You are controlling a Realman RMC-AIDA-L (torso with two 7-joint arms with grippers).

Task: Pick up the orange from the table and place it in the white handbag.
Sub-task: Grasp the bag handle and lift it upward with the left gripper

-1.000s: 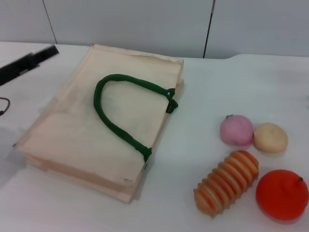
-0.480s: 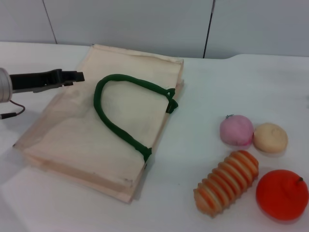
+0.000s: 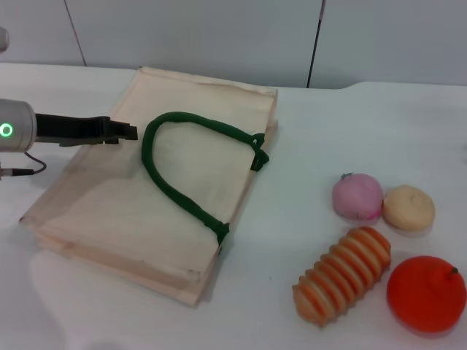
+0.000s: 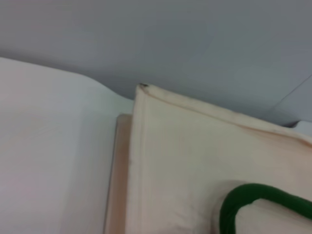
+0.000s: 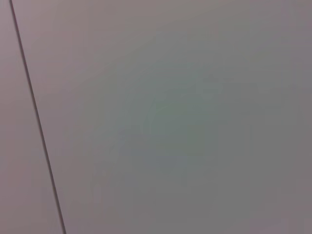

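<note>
The orange lies on the white table at the near right, round and bright red-orange with a small dark stem nub. The white handbag lies flat at the left centre, its dark green handle looped on top. My left gripper reaches in from the left, just above the bag's upper left part, close to the left end of the handle loop. The left wrist view shows the bag's far corner and a bit of the handle. My right gripper is out of view; its wrist view shows only grey wall.
A ridged orange-and-cream oblong item lies just left of the orange. A pink round item and a pale tan ball sit behind them. A thin cable hangs from the left arm. A grey wall stands behind the table.
My left arm has swung in from the far left and moved right over the bag, reaching the handle's left end. The fruit and the bag have not moved.
</note>
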